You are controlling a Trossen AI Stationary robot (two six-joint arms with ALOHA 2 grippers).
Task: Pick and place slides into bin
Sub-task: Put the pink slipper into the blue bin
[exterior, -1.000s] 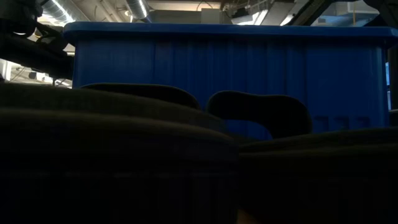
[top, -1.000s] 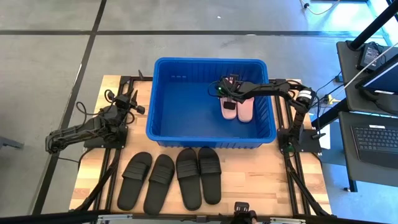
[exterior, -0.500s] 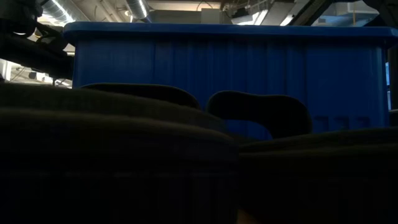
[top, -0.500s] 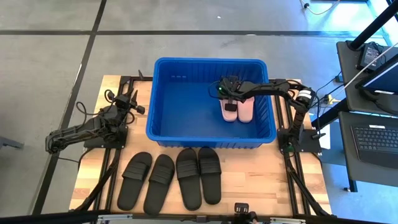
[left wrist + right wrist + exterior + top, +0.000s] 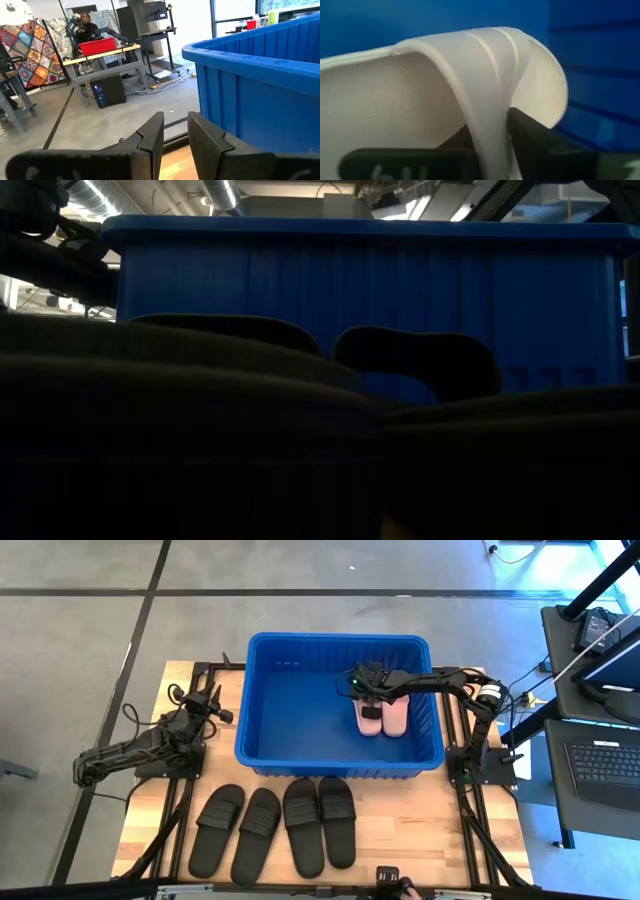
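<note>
Two pale pink-white slides (image 5: pixel 369 718) (image 5: pixel 393 716) lie side by side in the right part of the blue bin (image 5: pixel 340 637). My right gripper (image 5: pixel 366 688) reaches in from the table's right, over their far ends, and is shut on the strap of one. That strap fills the right wrist view (image 5: pixel 470 75). Several black slides (image 5: pixel 303 827) lie sole down on the table in front of the bin. My left gripper (image 5: pixel 212 702) waits left of the bin, empty, with a narrow gap between its fingers (image 5: pixel 176 117). My right gripper holds a pale slide by its wide strap, at the strap's edge (image 5: pixel 487 107). One finger (image 5: pixel 530 134) is under the strap, inside the arch; the other is outside the strap. The gripper comes slanting down from the table's right. The slide stays low inside the bin.
The bin's blue wall (image 5: pixel 360 280) stands close behind the black slides (image 5: pixel 420 360) in the low view and close to my left gripper (image 5: pixel 260 85). The bin's left half is bare floor (image 5: pixel 290 710). Black rails (image 5: pixel 465 780) run along the table's sides.
</note>
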